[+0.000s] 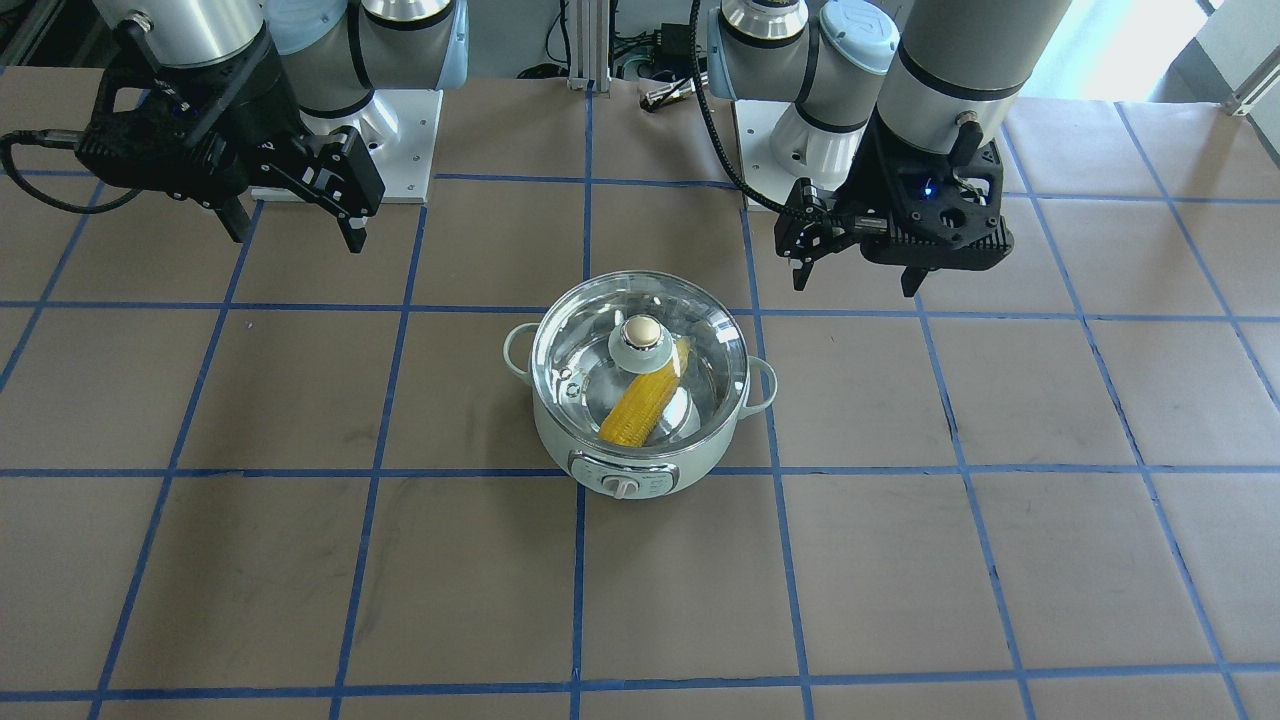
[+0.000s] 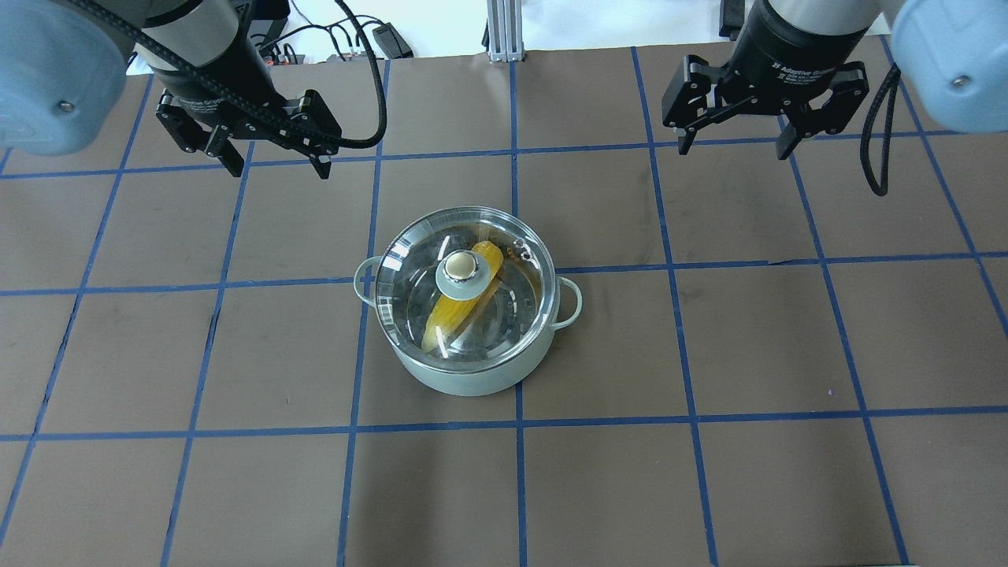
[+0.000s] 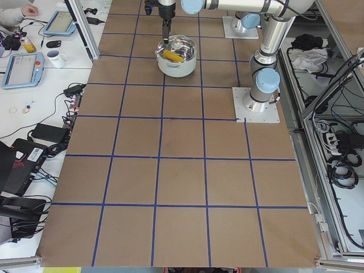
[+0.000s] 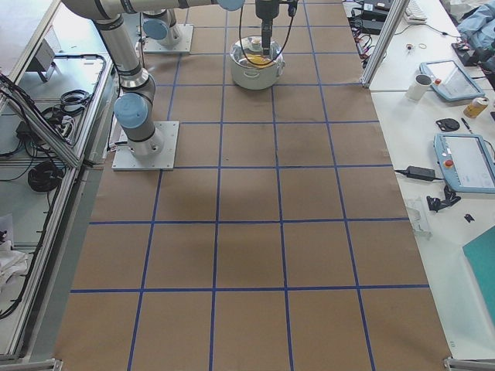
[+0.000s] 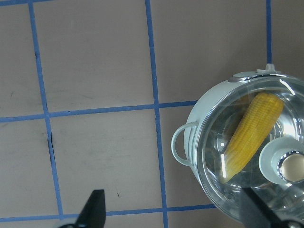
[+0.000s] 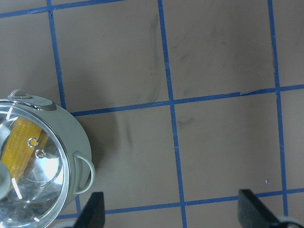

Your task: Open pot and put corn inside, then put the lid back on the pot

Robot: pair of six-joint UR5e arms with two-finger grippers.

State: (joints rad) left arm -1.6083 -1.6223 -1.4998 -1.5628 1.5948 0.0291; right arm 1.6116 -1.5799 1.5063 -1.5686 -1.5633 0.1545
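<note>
The mint-green pot stands mid-table, dial facing the front camera. The glass lid with its beige knob sits closed on it. The yellow corn lies inside, seen through the glass, and in the overhead view. My left gripper hangs open and empty above the table, back and to the left of the pot. My right gripper hangs open and empty, back and to the right. The left wrist view shows the pot, lid and corn.
The table is covered in brown paper with a blue tape grid. Both arm bases stand at the robot's edge. Side desks hold tablets and a mug beyond the table's ends.
</note>
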